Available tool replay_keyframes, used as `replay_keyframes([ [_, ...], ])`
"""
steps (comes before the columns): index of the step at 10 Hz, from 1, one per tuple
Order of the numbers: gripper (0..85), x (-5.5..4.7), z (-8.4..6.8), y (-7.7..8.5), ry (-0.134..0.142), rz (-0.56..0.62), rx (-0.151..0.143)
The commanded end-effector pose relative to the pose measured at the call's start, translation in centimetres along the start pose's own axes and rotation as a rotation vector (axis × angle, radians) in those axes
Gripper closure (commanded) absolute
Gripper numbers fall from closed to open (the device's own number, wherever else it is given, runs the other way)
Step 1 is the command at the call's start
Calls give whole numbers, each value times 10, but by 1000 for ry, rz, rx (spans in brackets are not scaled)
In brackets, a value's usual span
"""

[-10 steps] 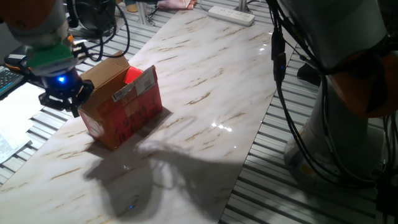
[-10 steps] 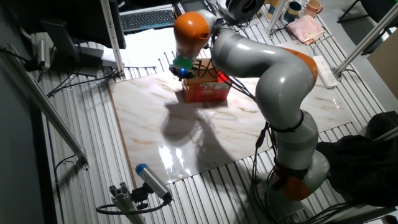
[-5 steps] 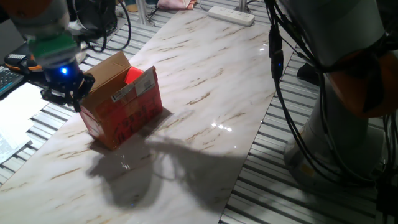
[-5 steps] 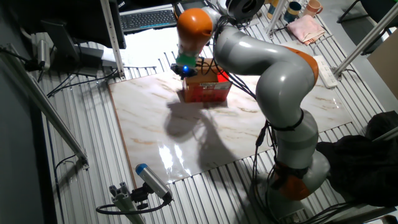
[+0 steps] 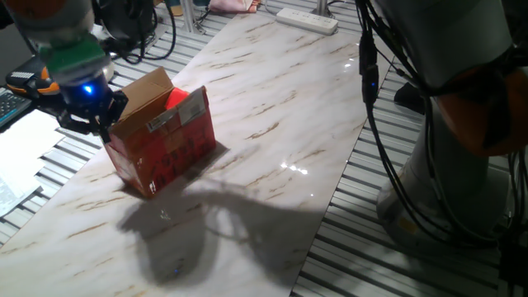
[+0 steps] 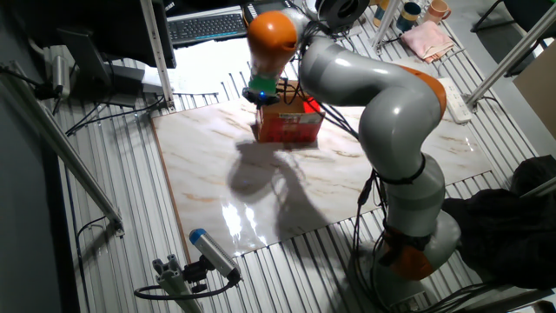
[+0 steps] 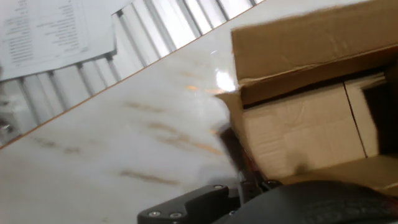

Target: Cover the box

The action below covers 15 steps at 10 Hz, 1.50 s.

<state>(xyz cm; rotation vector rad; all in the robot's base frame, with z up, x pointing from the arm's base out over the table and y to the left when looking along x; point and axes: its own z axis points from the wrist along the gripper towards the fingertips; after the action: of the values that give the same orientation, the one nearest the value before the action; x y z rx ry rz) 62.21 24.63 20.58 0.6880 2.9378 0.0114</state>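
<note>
Hovering at the corner of the small red-printed cardboard box (image 5: 161, 140), the black two-finger gripper (image 5: 89, 115) sits by its raised brown flap.

One fixed view shows the white barcode label (image 5: 163, 123) on a flap; the hand view shows the plain brown inside (image 7: 298, 134) and a printed paper sheet (image 7: 50, 34) past the table edge. The other fixed view takes in the grey and orange arm (image 6: 365, 96). The fingers are closed. The box stands near one end of the white marbled tabletop (image 5: 272, 132), with a white power strip (image 5: 307, 20) at the far end and a keyboard (image 6: 207, 26) behind.
</note>
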Motion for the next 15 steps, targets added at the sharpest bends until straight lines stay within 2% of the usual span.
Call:
replay_keyframes([
  [1,850,-1,2,-1,-3,-7,-1],
  [4,850,2,-12,-1,27,0,-17],
  [5,850,2,-17,-3,28,2,-9],
  [7,850,0,-13,-3,5,-4,13],
  [8,850,0,-11,-3,0,-2,9],
  [10,850,0,-9,-3,-20,0,26],
  [12,850,-1,-7,-4,-33,3,28],
  [13,850,-2,-6,-4,-43,-2,36],
  [15,850,-3,1,-5,-83,-1,72],
])
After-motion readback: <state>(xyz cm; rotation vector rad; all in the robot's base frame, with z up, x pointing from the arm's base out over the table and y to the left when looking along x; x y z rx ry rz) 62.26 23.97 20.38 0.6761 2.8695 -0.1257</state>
